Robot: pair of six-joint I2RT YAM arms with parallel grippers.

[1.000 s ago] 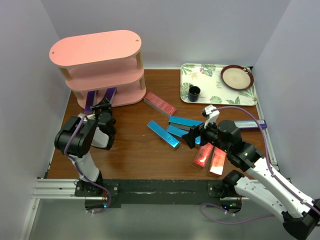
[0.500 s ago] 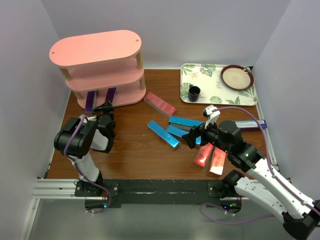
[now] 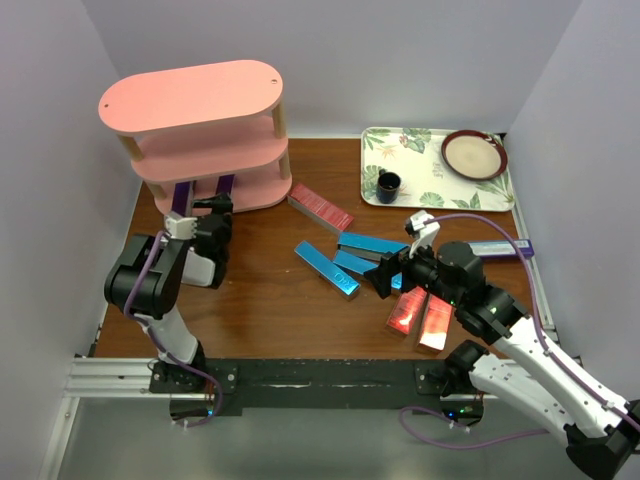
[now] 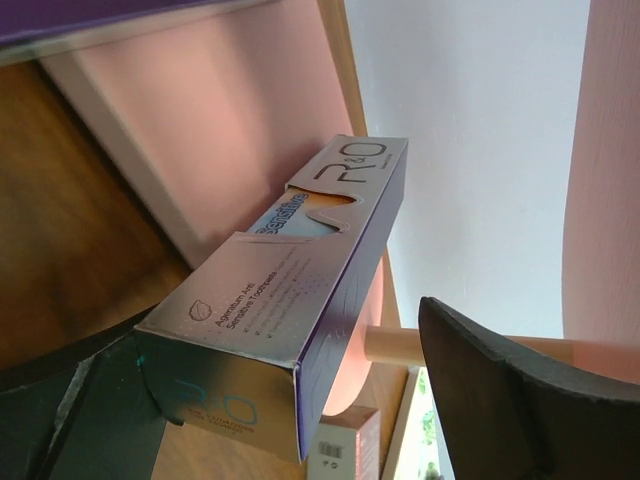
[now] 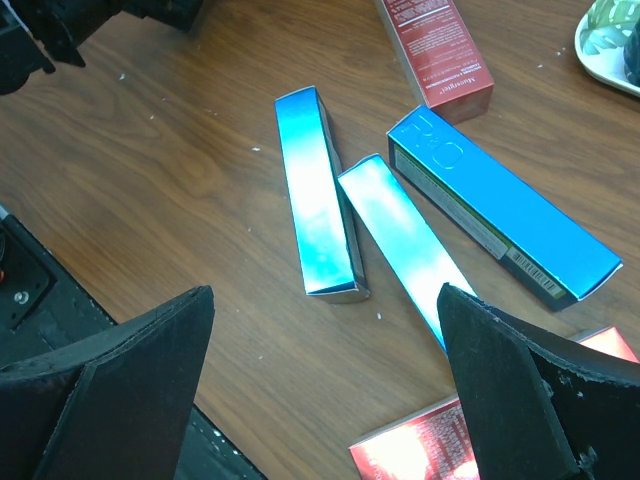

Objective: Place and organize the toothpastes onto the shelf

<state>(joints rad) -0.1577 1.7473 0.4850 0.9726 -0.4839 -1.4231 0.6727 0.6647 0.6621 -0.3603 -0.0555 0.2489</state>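
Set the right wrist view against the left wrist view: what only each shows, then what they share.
Right wrist only: three blue toothpastes lying loose on the table, plus a red toothpaste. Left wrist only: a purple toothpaste close up, with the pink shelf and a wooden post behind it. Both: the brown table and that arm's own dark fingers.

Left gripper [image 3: 212, 206] reaches forward, jaws seemingly parted; right gripper [image 5: 322, 300] hovers high, jaws spread wide.
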